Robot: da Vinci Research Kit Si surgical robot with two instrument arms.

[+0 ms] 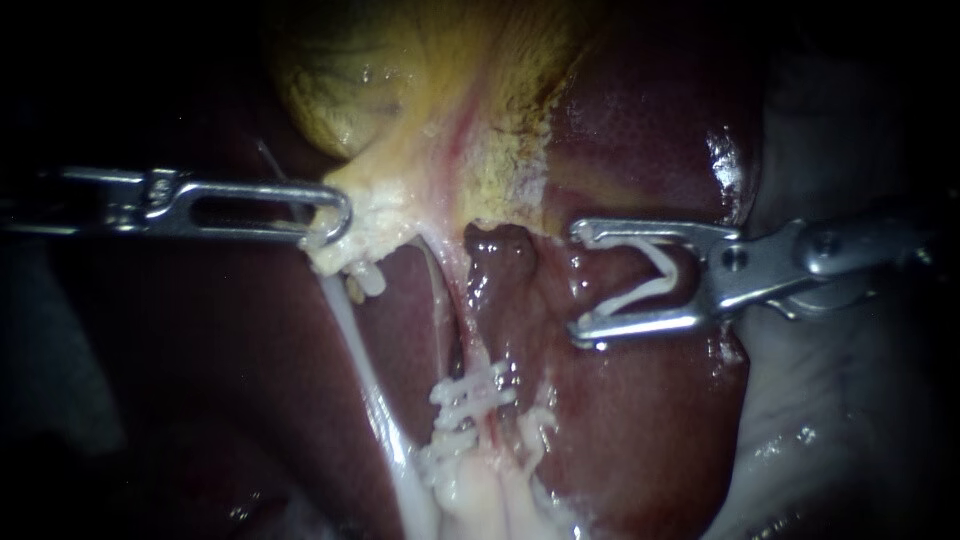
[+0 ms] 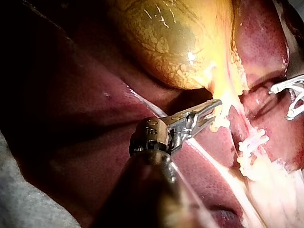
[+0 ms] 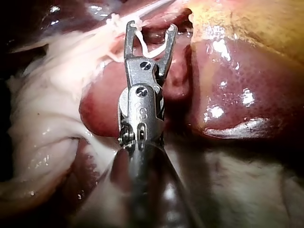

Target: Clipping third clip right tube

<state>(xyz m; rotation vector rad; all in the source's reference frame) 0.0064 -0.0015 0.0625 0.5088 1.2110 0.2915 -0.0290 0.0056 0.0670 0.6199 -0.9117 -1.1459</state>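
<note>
The liver (image 1: 640, 430) is the biggest mass here and carries everything else: dark maroon, smooth and wet, with bright glints along its rounded right edge. Against its upper edge sits the gallbladder (image 1: 340, 90), a yellow-green sac with a wrinkled, net-like skin that narrows into a streaky cream-and-pink neck. At the liver's lower edge lies a lump of soft white tissue (image 1: 480, 495), ragged and shiny.

My right instrument (image 1: 580, 285) is bright metal, a hinged block with a round pivot screw and two thin straight jaws set wide apart in a fork. Between them sits the loaded clip (image 1: 655, 285), a white plastic V whose legs lie against both jaws, so the jaws hold it. They hang over bare liver, well apart from the right tube (image 1: 462, 335) and not around it.

My left instrument (image 1: 335, 215) has long, slotted, round-tipped steel jaws. They are closed on the pale fatty tissue (image 1: 375, 215) at the gallbladder's neck, a crumbly cream wad.

The right tube is a thin pinkish cord running from the neck down the liver's middle groove to the white lump. The left tube (image 1: 350, 340) is already cut; the flatter, milk-white strand beside the right tube is a separate band.

Two ribbed white clips (image 1: 478, 388) cross the right tube low down, one just under the other. A smaller white clip (image 1: 368, 282) sits on the upper stump of the left tube, just below my left jaws.
</note>
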